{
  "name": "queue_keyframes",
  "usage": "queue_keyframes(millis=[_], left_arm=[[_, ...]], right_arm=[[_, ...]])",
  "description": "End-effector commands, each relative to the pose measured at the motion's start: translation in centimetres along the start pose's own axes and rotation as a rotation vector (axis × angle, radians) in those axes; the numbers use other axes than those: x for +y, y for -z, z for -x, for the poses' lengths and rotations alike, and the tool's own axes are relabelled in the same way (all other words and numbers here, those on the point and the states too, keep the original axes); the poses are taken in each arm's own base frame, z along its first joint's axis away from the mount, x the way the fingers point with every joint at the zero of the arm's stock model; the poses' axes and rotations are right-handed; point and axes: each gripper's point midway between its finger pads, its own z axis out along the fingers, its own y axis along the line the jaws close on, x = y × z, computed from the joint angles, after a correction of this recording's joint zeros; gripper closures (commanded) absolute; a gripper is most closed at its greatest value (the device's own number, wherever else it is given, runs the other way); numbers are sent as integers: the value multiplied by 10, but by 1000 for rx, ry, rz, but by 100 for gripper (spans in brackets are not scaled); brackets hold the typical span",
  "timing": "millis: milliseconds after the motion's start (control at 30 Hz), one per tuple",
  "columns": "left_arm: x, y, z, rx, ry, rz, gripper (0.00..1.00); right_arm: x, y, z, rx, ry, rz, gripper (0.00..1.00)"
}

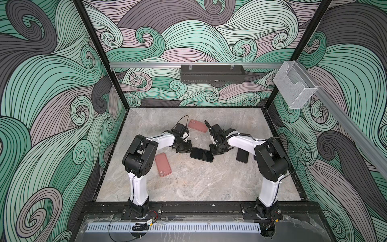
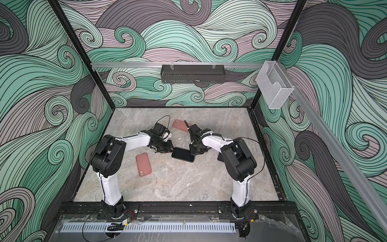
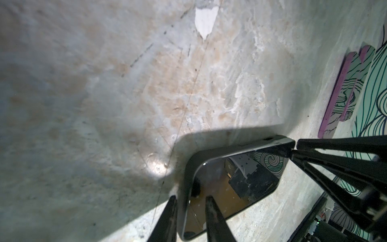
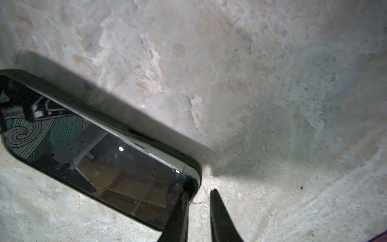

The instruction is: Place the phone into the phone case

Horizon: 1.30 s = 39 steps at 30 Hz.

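My left gripper [image 3: 191, 199] is open at one short end of the black phone [image 1: 201, 154]. My right gripper [image 4: 199, 193] straddles the opposite corner with its jaws narrow, and I cannot tell if it bites. The phone is at mid-table [image 1: 188, 184], screen up, long axis running left edge to right. I judge the pickup is under way. Next I carry it to the pink phone case [image 1: 163, 164] and align it.

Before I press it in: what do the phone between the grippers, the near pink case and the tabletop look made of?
The phone: glossy glass front, mirror-sharp reflections; rim maybe metal. The near pink case: matte, no glare, likely silicone or soft plastic. The tabletop: grey marble-look, dull sheen; white chip suggests printed laminate.
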Motion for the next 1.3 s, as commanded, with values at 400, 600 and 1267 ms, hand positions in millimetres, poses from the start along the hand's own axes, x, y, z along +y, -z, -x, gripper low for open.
queue_keyframes(millis=[400,600,1267], left_arm=[[-2,3,-3,15,-3,2,74],[-2,3,-4,17,-8,3,74],[-4,5,-4,10,-20,-3,75]], right_arm=[[-29,-29,-34,162,-5,-166,80],[-36,-38,-52,213,-23,-211,80],[-39,-68,-79,302,-39,-261,80]])
